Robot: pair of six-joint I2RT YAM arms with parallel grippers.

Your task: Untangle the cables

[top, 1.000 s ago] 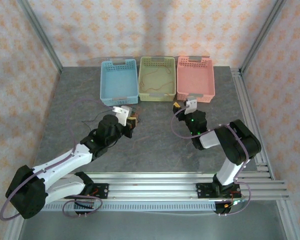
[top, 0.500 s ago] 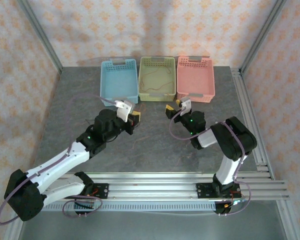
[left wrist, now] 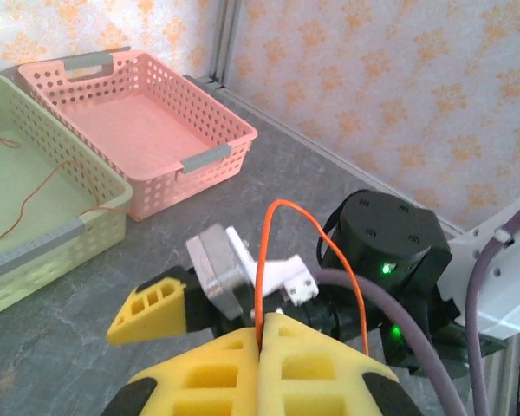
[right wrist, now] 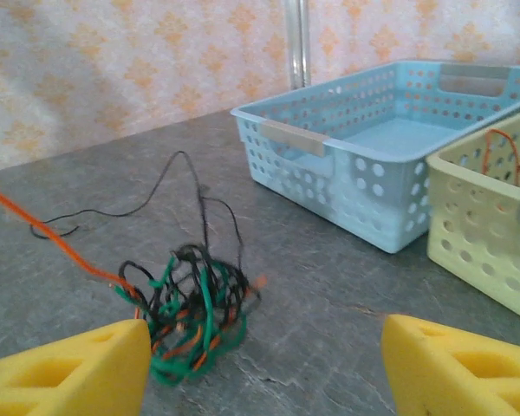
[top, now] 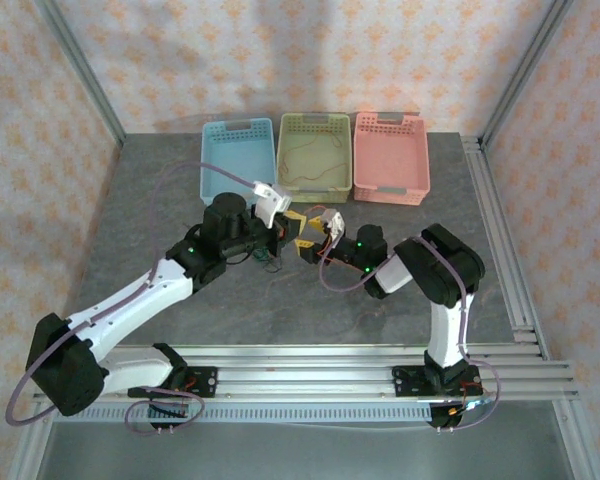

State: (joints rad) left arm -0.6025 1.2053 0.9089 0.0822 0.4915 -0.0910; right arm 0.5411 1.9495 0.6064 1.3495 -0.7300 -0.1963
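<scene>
Though tiny overhead, cables (right wrist: 186, 312) (tangled) close-up

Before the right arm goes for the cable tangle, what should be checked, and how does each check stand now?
1. Left gripper shut on the orange cable: ok.
2. Right gripper open: ok.
3. Tangle lying on the table, ahead of the right gripper: ok.
4. Strands separated: not ok; black, green and orange are knotted together.
5. Which strand the right gripper would catch: cannot tell.
</scene>
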